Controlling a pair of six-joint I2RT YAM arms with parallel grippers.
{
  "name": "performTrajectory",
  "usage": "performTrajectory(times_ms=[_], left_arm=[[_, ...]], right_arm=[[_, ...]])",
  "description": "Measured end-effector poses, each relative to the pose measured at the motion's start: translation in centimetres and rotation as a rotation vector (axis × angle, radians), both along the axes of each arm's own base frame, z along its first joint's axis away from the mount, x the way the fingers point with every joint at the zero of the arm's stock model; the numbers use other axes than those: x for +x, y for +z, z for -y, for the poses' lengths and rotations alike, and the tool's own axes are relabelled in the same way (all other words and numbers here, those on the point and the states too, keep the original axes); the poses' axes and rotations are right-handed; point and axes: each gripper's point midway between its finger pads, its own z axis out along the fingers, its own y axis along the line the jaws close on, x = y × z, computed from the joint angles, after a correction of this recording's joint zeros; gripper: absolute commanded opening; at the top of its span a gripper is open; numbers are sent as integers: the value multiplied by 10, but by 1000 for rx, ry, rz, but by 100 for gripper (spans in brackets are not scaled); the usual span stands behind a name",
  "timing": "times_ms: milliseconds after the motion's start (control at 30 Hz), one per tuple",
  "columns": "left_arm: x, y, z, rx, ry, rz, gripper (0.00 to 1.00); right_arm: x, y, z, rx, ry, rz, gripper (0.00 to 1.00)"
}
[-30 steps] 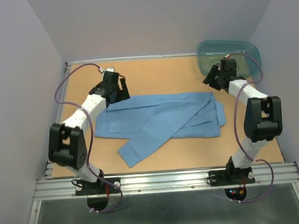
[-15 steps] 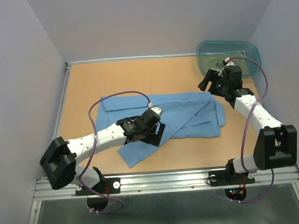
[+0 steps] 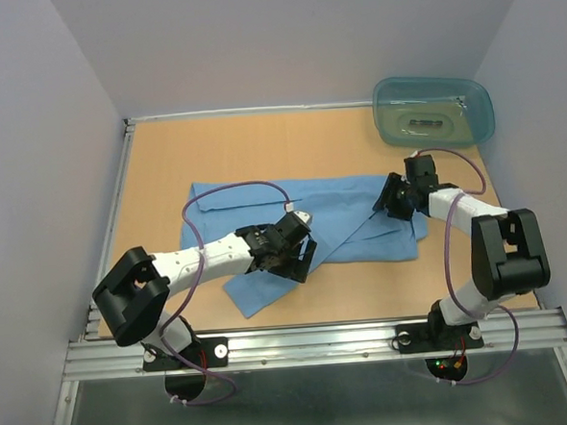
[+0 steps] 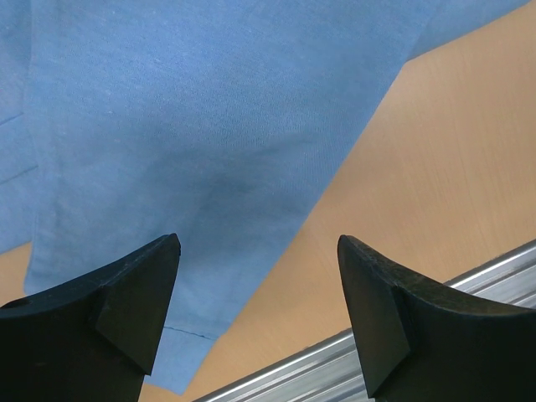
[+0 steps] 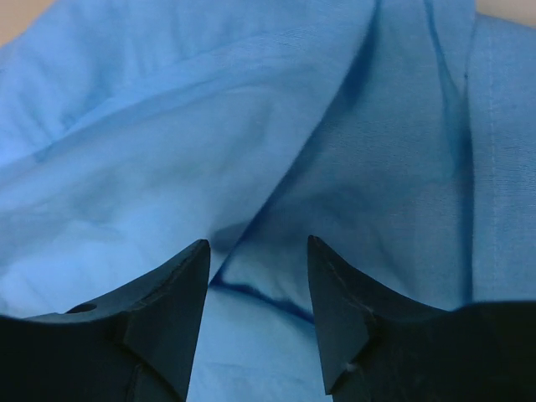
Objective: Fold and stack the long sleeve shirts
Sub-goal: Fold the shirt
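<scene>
Fingers (image 4: 134, 306) of the left gripper (image 3: 301, 257) are spread wide and empty, now over the loose sleeve (image 3: 255, 291) near the front edge. A second ago it sat at the far-left corner of the shirt (image 3: 341, 209). Meanwhile the right gripper (image 3: 390, 198) dropped from by the tub (image 3: 431, 107) to the right end, jaws parted, nothing pinched. Cloth itself hasn't moved: flat in the middle of the table (image 3: 165, 162), half-folded. Looks like both are lining up grabs for the next fold, sleeve first I'd guess.
</scene>
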Motion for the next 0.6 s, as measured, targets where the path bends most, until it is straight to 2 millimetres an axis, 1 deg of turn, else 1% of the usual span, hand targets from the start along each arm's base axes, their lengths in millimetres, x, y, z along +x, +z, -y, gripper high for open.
performTrajectory(times_ms=[67, 100, 233, 433, 533, 600], left_arm=[[-1, -6, 0, 15, -2, -11, 88], [-1, -10, -1, 26, -3, -18, 88], [-2, -12, -1, 32, -5, -23, 88], [-5, -13, -2, 44, -9, -25, 88], [-10, -14, -2, 58, -24, -23, 87], [-14, -16, -1, 68, -37, -24, 87]], right_arm=[[-1, -17, 5, -24, -30, -47, 53], [3, -23, 9, -35, -52, -60, 52], [33, -25, 21, -72, -124, -44, 52], [78, -22, 34, -126, -200, 5, 53], [95, -21, 43, -162, -224, 25, 55], [103, -19, 47, -181, -232, 36, 57]])
